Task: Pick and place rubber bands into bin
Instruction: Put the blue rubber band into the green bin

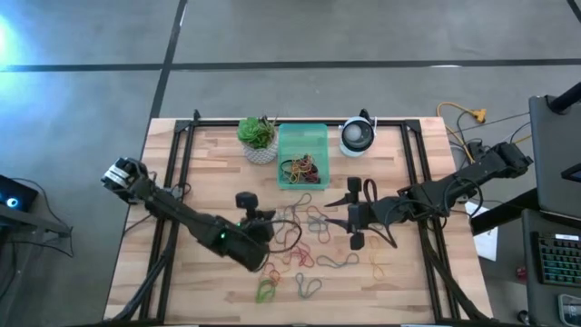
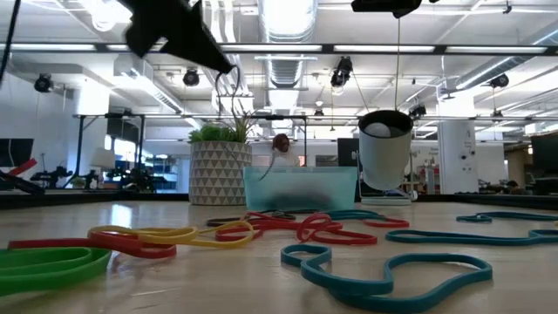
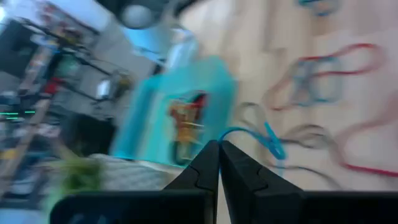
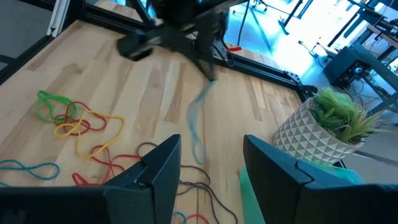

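Observation:
My left gripper [image 1: 270, 227] hovers over the middle of the table, near side of the mint-green bin [image 1: 302, 156], shut on a light-blue rubber band [image 3: 252, 134]. The right wrist view shows that gripper [image 4: 208, 67] from the front, with the band [image 4: 196, 124] dangling below it. My right gripper [image 1: 335, 214] is open to the right of it, above the loose bands, holding nothing. Several rubber bands [image 1: 304, 169] lie inside the bin. Many more in red, yellow, green, blue and brown [image 1: 309, 247] lie flat on the wood. My left gripper pinches the light-blue band between its two shut fingertips [image 3: 211, 163], by the loop's top part [image 3: 231, 132]. The fingers slant down from above. The band hangs slack below them [image 4: 198, 146]; whether its lower end is off the table, I cannot tell.
A white pot with a green plant [image 1: 258, 140] stands left of the bin and a round white-and-dark device [image 1: 358, 136] right of it, both along the far edge. Black rails [image 1: 182, 154] run down the table's sides. Cables [image 1: 472, 123] lie off the right edge.

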